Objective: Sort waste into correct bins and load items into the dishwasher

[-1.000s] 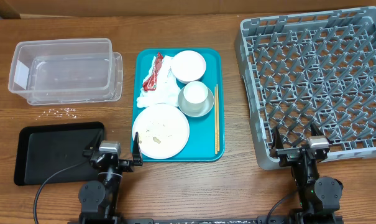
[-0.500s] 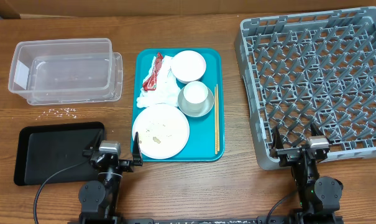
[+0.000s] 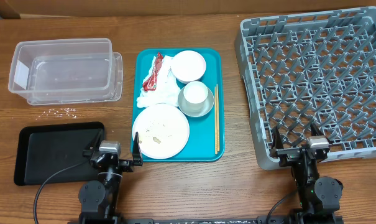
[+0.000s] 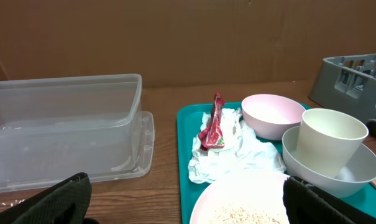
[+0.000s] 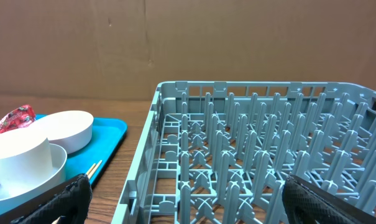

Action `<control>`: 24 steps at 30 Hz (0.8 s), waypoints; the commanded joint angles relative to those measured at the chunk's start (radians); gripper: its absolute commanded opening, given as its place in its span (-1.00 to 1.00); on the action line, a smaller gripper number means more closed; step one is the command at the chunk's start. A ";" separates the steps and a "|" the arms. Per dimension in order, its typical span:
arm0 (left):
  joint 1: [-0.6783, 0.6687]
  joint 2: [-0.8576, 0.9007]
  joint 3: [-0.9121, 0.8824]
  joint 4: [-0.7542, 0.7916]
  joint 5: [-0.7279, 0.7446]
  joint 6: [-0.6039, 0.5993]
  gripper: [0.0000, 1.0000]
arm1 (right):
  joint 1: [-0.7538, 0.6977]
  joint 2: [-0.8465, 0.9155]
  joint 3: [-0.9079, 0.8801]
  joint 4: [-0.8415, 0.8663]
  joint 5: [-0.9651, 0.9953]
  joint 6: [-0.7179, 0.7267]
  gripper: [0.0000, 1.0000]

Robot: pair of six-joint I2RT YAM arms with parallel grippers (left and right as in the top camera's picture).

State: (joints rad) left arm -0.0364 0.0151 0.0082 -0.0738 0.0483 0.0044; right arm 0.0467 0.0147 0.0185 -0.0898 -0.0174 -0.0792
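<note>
On the teal tray [image 3: 206, 149] lie crumpled white napkins [image 3: 163, 93] with a red scrap [image 3: 153, 78], a white plate [image 3: 161, 130] with crumbs, a pale bowl [image 3: 188, 66], a white cup [image 3: 194, 93] inside a grey plastic bowl [image 3: 197, 109], and chopsticks [image 3: 216, 118]. Loose rice grains [image 3: 62, 112] lie on the table. The clear tub [image 3: 63, 70] and black tray [image 3: 54, 152] are at the left, the grey dish rack [image 3: 315, 81] at the right. My left gripper [image 3: 112, 151] is open near the plate [image 4: 237, 202]. My right gripper [image 3: 295, 148] is open at the rack's front edge [image 5: 256, 149].
The napkins [image 4: 231, 149], red scrap [image 4: 212, 127], pale bowl [image 4: 271, 115], cup [image 4: 327, 140] and tub [image 4: 63, 130] show in the left wrist view. The right wrist view shows the bowl [image 5: 66, 130], cup [image 5: 17, 158] and chopsticks [image 5: 91, 169]. A cardboard wall stands behind the table.
</note>
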 commanded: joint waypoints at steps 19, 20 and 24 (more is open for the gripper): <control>0.010 -0.009 -0.003 -0.001 -0.007 0.022 1.00 | 0.003 -0.012 -0.010 0.006 0.013 0.000 1.00; 0.010 -0.009 -0.003 -0.001 -0.007 0.022 1.00 | 0.003 -0.012 -0.010 0.005 0.013 0.000 1.00; 0.010 -0.009 -0.003 -0.002 -0.039 0.027 1.00 | 0.003 -0.012 -0.010 0.006 0.013 0.000 1.00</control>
State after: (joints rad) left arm -0.0364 0.0151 0.0082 -0.0738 0.0471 0.0055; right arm 0.0467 0.0147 0.0185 -0.0902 -0.0177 -0.0784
